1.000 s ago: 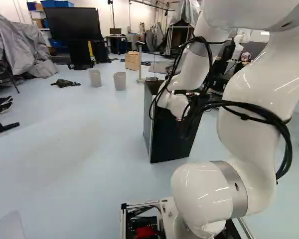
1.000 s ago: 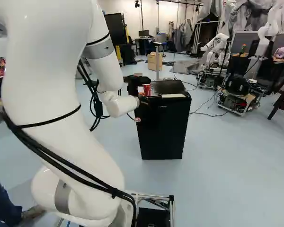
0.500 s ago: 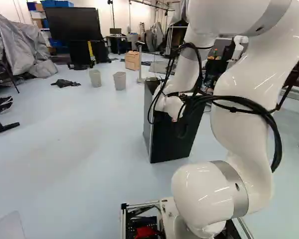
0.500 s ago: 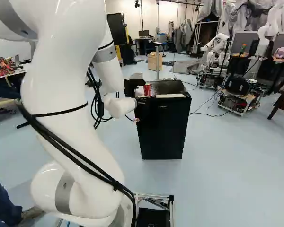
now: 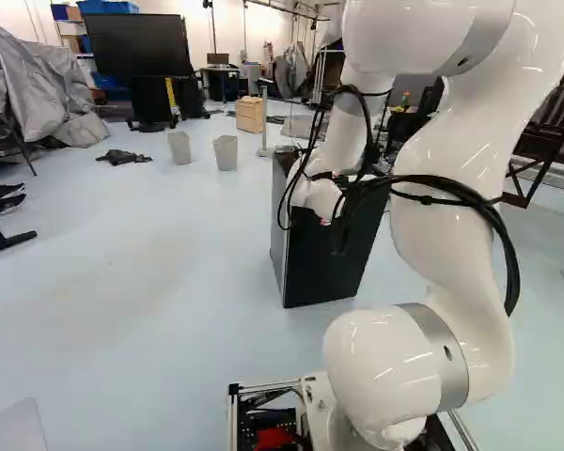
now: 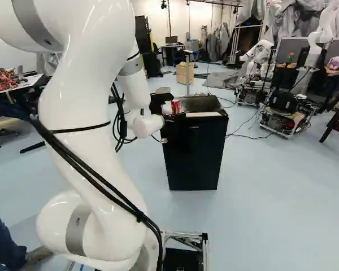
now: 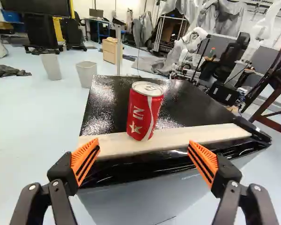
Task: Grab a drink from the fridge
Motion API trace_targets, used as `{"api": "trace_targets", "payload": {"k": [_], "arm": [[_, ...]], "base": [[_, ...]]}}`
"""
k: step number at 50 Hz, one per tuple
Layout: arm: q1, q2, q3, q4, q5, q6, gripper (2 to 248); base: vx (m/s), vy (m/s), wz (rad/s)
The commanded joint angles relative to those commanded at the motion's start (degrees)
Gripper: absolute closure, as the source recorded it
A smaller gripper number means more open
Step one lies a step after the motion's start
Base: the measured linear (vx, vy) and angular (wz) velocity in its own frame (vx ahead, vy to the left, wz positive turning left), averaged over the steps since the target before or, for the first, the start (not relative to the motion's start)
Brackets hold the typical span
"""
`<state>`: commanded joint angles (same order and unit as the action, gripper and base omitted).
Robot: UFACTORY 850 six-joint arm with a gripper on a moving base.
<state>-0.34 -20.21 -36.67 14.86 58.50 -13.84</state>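
Just on the near side of the black fridge [image 6: 195,147], the claw [image 6: 159,101] is spread wide, its orange pads [image 7: 86,157] well apart and nothing between them. Ahead of it, a red drink can [image 7: 145,111] stands upright on the pale strip [image 7: 196,137] along the fridge top's near edge. Beyond the fridge are two grey bins [image 5: 226,152], a wooden box [image 5: 249,115] and another robot [image 6: 260,53].

There are 1 red can [image 7: 143,112], 1 black fridge [image 6: 195,155], 2 grey bins [image 7: 87,75] and 1 wooden box [image 7: 110,51]
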Motion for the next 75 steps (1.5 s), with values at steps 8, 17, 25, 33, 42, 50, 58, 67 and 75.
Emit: {"api": "trace_targets", "payload": {"k": [8,17,25,33,42,50,58,67,75], "arm": [[0.0,-1.0,-1.3,0.0,0.5,0.0,3],[0.1,-1.8,-2.3,0.0,2.1,0.0,3],[0.2,-2.3,-2.9,0.0,3.6,0.0,3],[0.3,-2.9,-3.6,0.0,5.2,0.0,3],[0.4,-3.5,-4.4,0.0,6.1,0.0,3],[0.4,-3.7,-4.6,0.0,6.2,0.0,3],[0.4,-3.7,-4.7,0.0,6.2,1.0,3],[0.4,-3.7,-4.7,0.0,6.2,5.5,3],[0.4,-3.7,-4.7,0.0,6.2,9.9,3]], "base": [[0.000,0.000,0.000],[0.000,0.000,0.000],[0.000,0.000,0.000],[0.000,0.000,0.000],[0.000,0.000,0.000],[0.000,0.000,0.000],[0.000,0.000,0.000],[0.000,0.000,0.000],[0.000,0.000,0.000]]}}
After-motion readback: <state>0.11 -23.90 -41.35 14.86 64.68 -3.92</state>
